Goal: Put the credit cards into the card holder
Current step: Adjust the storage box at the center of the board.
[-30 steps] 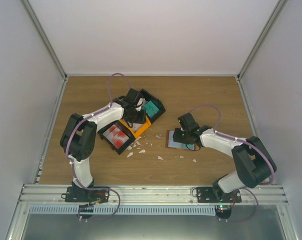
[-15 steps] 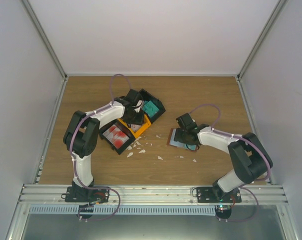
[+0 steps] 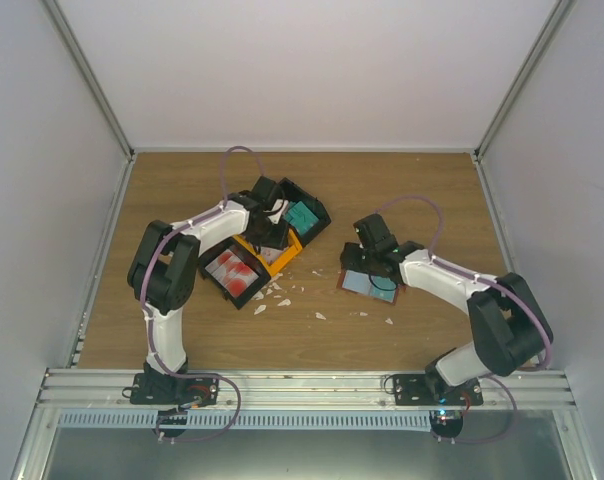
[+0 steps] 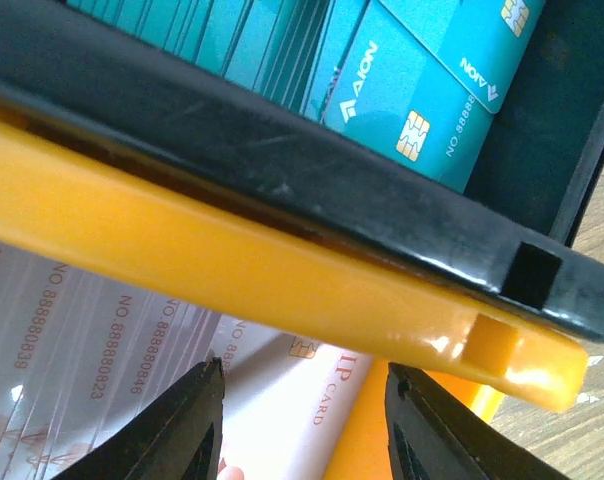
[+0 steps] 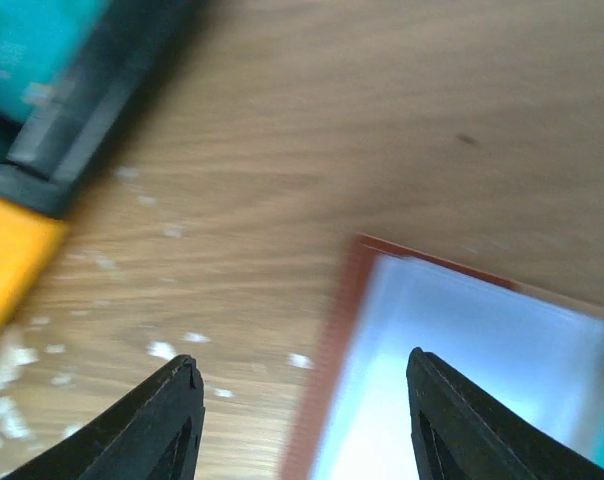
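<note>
The card holder (image 3: 365,284) lies open on the table, reddish-brown rim, light blue inside; it also shows in the right wrist view (image 5: 482,350). My right gripper (image 3: 363,262) is open and empty just above the card holder's far left corner (image 5: 302,395). Teal cards (image 3: 303,215) (image 4: 412,90), white cards (image 3: 275,255) (image 4: 282,400) and red-and-white cards (image 3: 234,272) sit in separate compartments of the black-and-orange tray (image 3: 317,228). My left gripper (image 3: 272,232) is open over the white cards, with its jaws either side of one card's end (image 4: 304,420).
Small white scraps (image 3: 281,296) lie on the wood between the tray and the card holder and further toward the front. The tray's corner (image 5: 72,120) is close to the left of my right gripper. White walls enclose the table.
My right gripper has moved a little away from the table's front edge, from over the card holder's middle to its far left corner. My left arm has shifted slightly; its gripper stays over the tray.
</note>
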